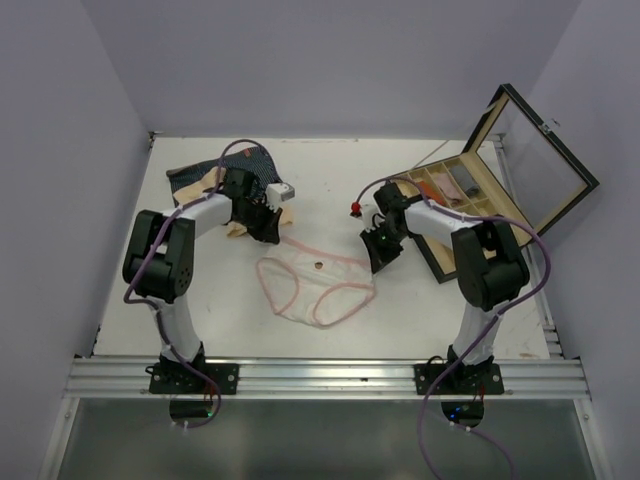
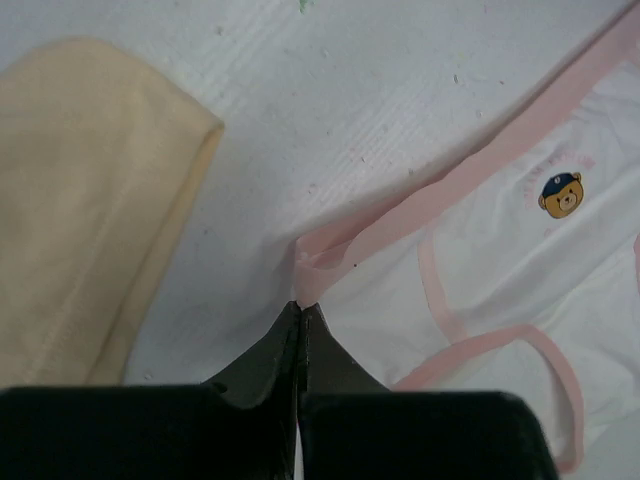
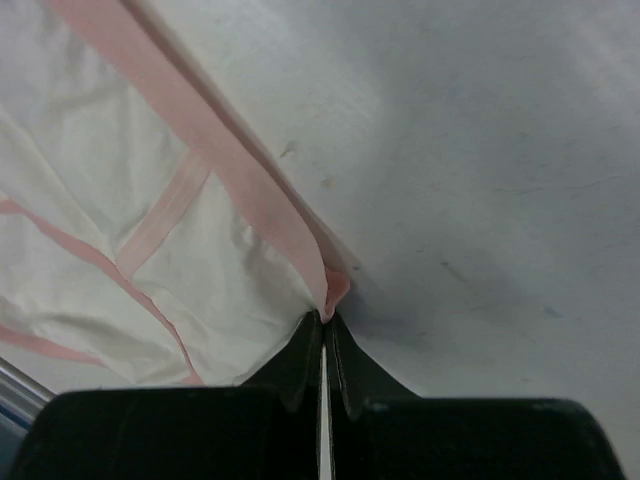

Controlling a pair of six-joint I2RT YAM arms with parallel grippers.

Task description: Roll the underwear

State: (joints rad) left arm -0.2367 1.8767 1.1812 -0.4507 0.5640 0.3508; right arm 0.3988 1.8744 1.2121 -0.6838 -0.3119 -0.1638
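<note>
**A:** Where does the pink-and-white underwear (image 1: 316,284) lie?

**B:** Flat on the white table (image 1: 330,180), about midway between the two arms. Its pink waistband (image 2: 470,175) faces the far side and the leg openings face the arm bases. The left wrist view shows a small bear print (image 2: 560,195) just under the band.

**A:** And what is the left gripper (image 2: 300,308) doing?

**B:** Its fingers are pressed together on the left corner of the waistband. The pink cloth puckers right at the tips, so it is pinching that corner.

**A:** The right gripper (image 3: 322,318)?

**B:** It mirrors the left one. Its tips are closed on the opposite corner of the band, with a small fold of pink trim bunched up between them. Both grippers sit low, down at the table surface.

**A:** What lies around it?

**B:** The beige garment (image 2: 90,200) lies just beside the left gripper, apart from the pink-and-white one, with bare table between them. The navy garment (image 1: 190,180) with thin pale stripes is farther back at the left, partly under the left arm. At the far right stands the wooden box (image 1: 480,165), divided into compartments, with its glass lid (image 1: 545,150) tilted open. It is well apart from the cloth, and the right arm reaches across in front of it.
</note>
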